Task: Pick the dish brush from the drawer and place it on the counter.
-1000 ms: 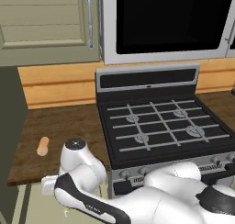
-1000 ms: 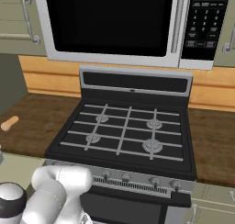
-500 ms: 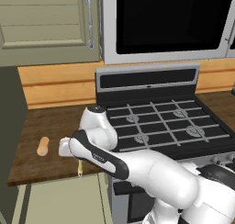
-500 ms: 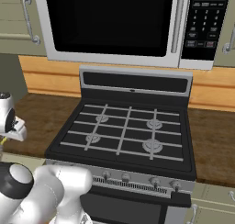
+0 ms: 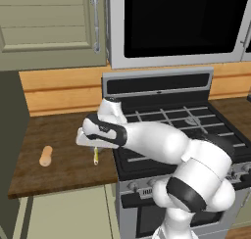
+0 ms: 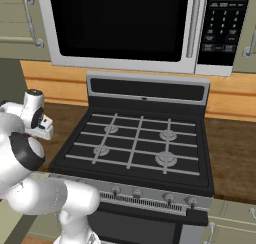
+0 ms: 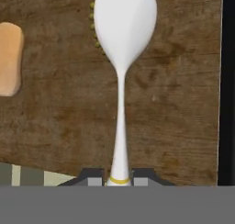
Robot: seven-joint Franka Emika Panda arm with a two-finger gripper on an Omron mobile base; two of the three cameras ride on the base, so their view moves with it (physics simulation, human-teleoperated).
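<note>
I see the dish brush (image 7: 121, 81) pinched partway along its handle between my gripper's (image 7: 120, 178) closed fingers, held roughly level above the counter (image 5: 63, 164), with a stubby tan cylinder (image 5: 45, 155) lying nearby, left of the stove (image 5: 181, 130).

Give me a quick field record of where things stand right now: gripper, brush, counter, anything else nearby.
gripper: shut on the dish brush, over the counter left of the stove
dish brush: held partway along its handle, white head pointing away from the hand, hanging above the wood
counter: dark wood slab under the brush
tan cylinder: lying on the counter, left of the brush, apart from it
stove: black gas range, to the right of the gripper
contact brush to counter: cannot tell
</note>
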